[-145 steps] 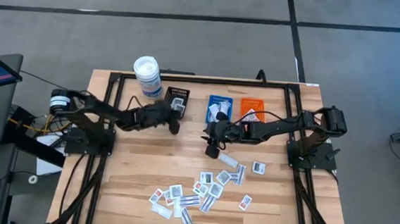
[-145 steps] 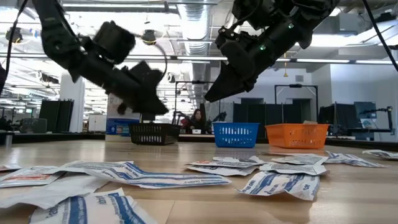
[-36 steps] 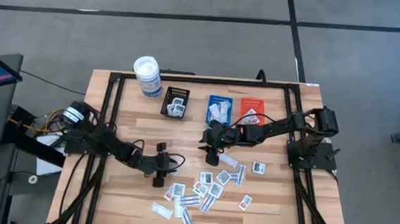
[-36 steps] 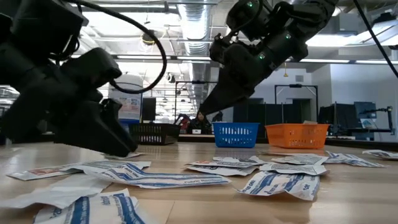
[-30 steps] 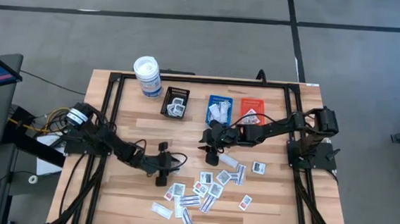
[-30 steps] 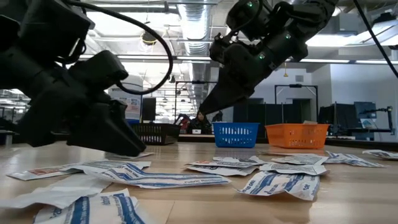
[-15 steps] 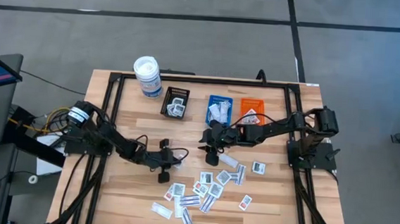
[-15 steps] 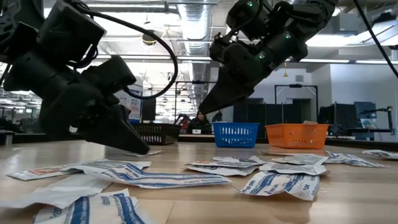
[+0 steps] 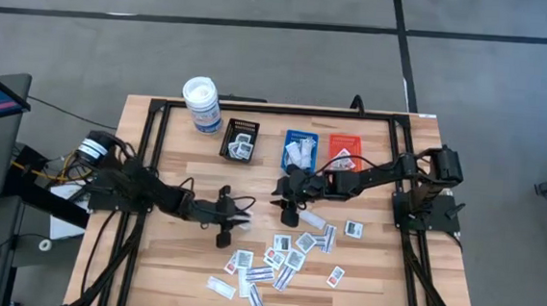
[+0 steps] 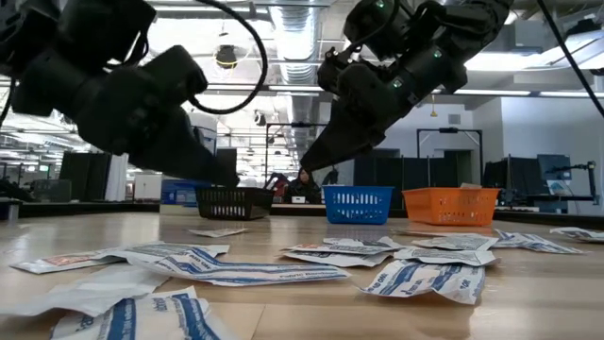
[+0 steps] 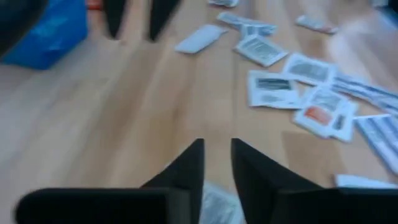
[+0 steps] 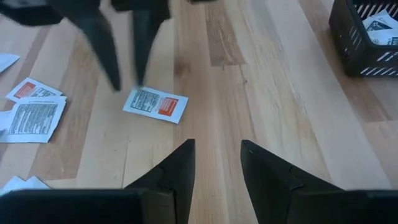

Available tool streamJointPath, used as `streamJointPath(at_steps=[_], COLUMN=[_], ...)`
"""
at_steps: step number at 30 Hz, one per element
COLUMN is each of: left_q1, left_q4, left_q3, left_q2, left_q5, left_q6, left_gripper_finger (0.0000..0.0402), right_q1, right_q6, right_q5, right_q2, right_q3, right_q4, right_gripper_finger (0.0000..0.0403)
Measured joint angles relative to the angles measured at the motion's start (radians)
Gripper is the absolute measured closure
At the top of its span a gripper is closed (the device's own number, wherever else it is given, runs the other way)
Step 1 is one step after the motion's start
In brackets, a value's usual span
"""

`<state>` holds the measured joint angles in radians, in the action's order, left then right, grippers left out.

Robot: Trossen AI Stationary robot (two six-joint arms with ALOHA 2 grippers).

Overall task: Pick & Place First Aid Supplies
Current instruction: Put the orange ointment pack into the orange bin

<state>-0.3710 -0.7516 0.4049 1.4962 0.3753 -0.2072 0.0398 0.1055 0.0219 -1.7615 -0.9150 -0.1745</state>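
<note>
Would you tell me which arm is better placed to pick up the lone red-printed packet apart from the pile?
Left. The left gripper hangs close over that packet, fingers apart; the right gripper waits farther off, also open.

Even overhead light is washing the table (image 9: 165, 261) flat in the high view, shadows staying soft and short. In the low view, ceiling strip lights (image 10: 311, 71) are glaring and the arms are reading as near-silhouettes; the nearest packets (image 10: 142, 316) are going soft. Left wrist view is smearing with motion blur throughout. Right wrist view is holding sharp, blurring only at the other arm's fingers (image 12: 106, 43).
</note>
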Motion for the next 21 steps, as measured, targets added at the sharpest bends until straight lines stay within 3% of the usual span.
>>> streamJointPath(at_steps=[4,10,16,21], left_q1=[0.028,0.076,0.091,0.098], left_q4=[0.131,0.125,0.065,0.070], left_q3=[0.000,0.000,0.003,0.004], left_q2=[-0.037,0.054,0.127,0.137], left_q5=[0.017,0.019,0.031,0.031], left_q6=[-0.039,-0.065,-0.068,-0.043], left_gripper_finger=[0.0271,0.0228,0.0229,0.0262], right_q1=[0.007,0.020,0.019,0.018], right_q6=[0.000,0.000,0.000,0.000], right_q5=[0.000,-0.029,-0.029,-0.030], right_q2=[-0.001,-0.013,-0.013,-0.013], right_q3=[0.000,0.000,0.000,0.000], right_q4=[-0.008,-0.051,-0.050,-0.046], right_gripper_finger=[0.0280,0.0280,0.0280,0.0280])
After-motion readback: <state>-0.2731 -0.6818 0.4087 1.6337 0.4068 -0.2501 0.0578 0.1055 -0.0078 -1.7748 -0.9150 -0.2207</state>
